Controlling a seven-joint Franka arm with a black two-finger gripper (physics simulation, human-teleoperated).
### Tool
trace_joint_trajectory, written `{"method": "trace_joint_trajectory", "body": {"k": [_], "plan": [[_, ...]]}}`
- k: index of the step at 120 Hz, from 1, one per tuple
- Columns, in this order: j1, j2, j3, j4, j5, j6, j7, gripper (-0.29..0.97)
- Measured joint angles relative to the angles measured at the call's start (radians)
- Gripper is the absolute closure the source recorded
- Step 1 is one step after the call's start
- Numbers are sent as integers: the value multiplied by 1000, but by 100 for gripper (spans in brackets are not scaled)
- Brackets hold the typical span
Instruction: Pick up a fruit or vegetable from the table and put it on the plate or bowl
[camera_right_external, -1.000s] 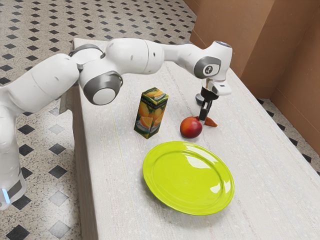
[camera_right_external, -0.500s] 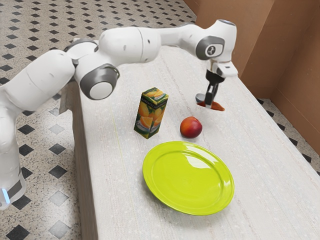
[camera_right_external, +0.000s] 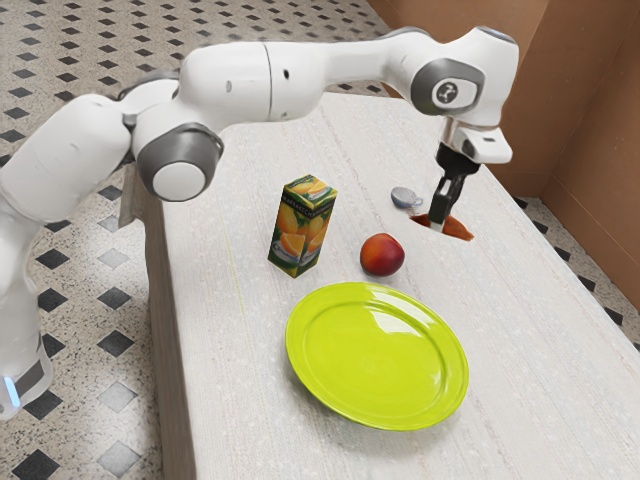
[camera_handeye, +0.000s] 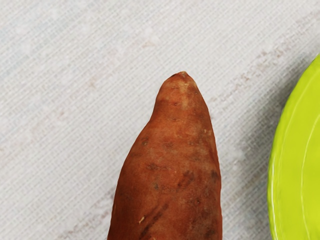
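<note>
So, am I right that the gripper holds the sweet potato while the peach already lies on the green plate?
Not quite: the gripper holds the sweet potato, but the peach lies on the table beside the green plate, not on it, as the exterior view shows.

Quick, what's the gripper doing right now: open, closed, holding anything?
Gripper: closed, jaws holding the sweet potato.

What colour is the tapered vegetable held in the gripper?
Reddish-brown skin with small darker flecks. The tapered sweet potato shows best in the wrist view.
</note>
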Motion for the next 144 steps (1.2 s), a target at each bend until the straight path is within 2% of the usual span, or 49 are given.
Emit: {"method": "trace_joint_trajectory", "body": {"k": [26,41,54,85,121,133,144], "plan": [[-120,-5,3,-30,23,-7,-72,53],[-182,-133,3,-258,42,40,-114,53],[-224,-170,1,-336,64,81,-151,53],[-289,-246,0,-505,100,146,-237,52],[-350,-295,0,-615,115,199,-333,52],[-354,-297,-13,-617,113,201,-357,28],[-355,-298,-15,-615,113,200,-377,14]]}}
